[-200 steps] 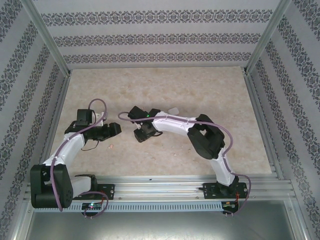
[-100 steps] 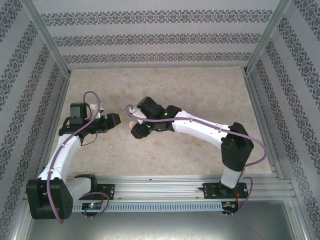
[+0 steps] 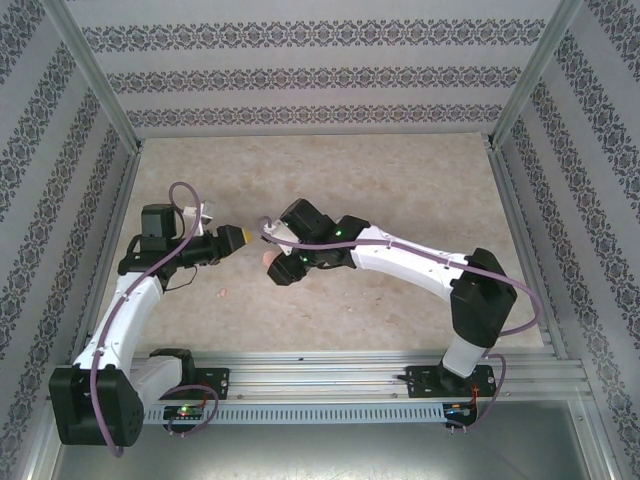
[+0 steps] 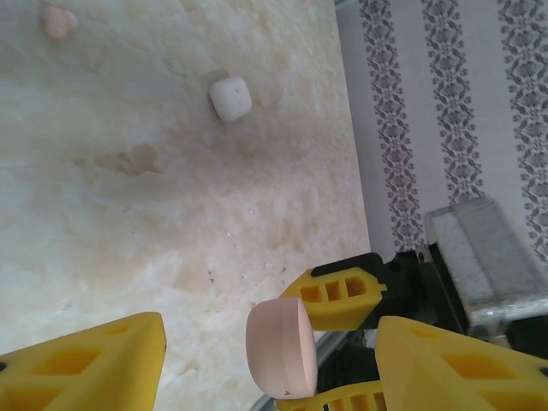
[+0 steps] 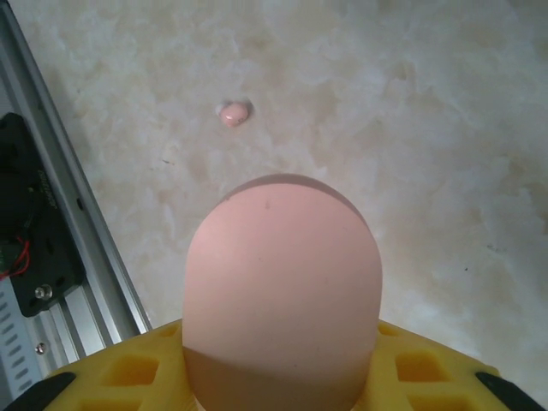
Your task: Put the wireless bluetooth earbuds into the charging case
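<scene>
presenting the pink case (image 5: pixel 282 282), clamped in the right gripper (image 3: pixel 272 263), to the spread, empty left gripper (image 3: pixel 238 237) at 10 o'clock; next, probably prying its lid open.

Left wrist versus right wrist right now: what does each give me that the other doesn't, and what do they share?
Left wrist, not right: a white case on the table, the patterned wall, a small pink blob top-left that I can't identify, and the open, empty left gripper. Right wrist, not left: a small pink earbud loose near the base rail. Both: the pink case clamped in the right gripper.
</scene>
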`<move>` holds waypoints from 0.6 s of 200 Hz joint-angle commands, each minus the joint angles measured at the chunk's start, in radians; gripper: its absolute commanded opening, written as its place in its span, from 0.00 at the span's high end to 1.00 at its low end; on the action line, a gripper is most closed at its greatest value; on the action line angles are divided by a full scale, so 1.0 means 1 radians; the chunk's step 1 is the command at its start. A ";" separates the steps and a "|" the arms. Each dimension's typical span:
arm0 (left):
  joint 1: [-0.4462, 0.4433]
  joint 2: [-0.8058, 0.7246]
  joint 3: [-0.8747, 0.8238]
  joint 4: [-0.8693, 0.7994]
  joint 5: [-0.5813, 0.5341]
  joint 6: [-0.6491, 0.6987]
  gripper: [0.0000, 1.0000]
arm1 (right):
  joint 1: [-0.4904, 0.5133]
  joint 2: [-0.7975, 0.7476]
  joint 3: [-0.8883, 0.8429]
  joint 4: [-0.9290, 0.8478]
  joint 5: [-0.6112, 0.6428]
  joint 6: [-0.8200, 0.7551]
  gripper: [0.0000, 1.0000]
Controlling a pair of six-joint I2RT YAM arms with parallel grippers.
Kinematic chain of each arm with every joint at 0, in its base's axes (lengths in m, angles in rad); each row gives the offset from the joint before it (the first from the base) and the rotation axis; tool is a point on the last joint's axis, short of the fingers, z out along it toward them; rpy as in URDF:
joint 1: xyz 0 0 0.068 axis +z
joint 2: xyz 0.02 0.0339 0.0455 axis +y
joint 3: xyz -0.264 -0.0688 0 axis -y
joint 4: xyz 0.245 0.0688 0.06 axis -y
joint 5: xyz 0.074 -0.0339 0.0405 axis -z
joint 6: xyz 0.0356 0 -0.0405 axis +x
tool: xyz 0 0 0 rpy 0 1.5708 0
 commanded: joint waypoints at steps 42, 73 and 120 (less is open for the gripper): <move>-0.150 0.073 -0.005 0.124 0.031 -0.061 0.36 | -0.006 -0.055 0.032 -0.003 -0.014 -0.009 0.77; -0.167 0.095 -0.007 0.172 0.051 -0.114 0.42 | -0.006 -0.077 0.022 0.010 -0.009 -0.004 0.77; -0.180 0.130 -0.001 0.192 0.091 -0.171 0.47 | -0.009 -0.094 0.006 0.027 0.018 0.003 0.76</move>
